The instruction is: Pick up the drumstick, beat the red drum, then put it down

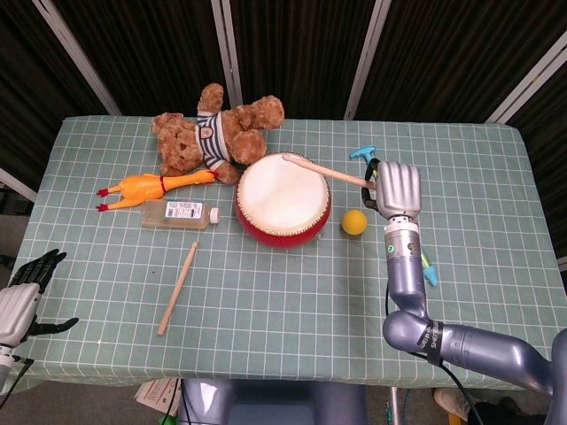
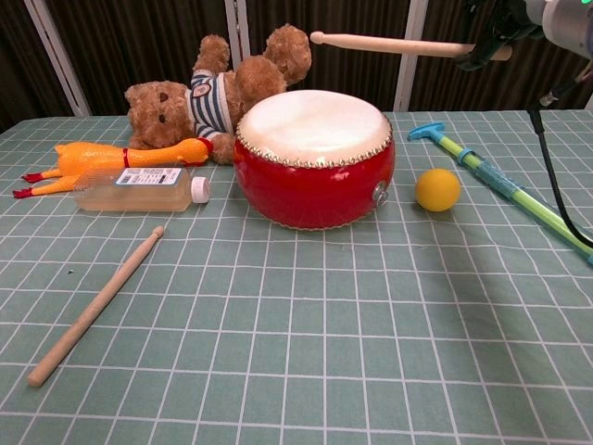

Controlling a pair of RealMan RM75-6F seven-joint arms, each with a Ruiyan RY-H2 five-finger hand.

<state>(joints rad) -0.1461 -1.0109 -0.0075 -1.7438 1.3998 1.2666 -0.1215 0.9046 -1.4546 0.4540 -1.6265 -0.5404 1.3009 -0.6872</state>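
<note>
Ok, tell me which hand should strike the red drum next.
Right. The right hand already holds a drumstick raised above the red drum; the left hand sits empty at the table's near-left edge.

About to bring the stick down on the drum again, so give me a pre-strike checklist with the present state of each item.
1. Drumstick held by the right hand: ok, the butt end is in the hand.
2. Stick clear of the red drum skin: ok, the chest view shows it raised well above the drumhead.
3. Tip over the drum: ok, the head view puts it over the far rim.
4. Drumhead free of other things: ok, teddy bear and yellow ball lie beside it.
5. Grip firmness: cannot tell.
6. Left hand out of the way: ok, at the table's near left edge, holding nothing.
</note>
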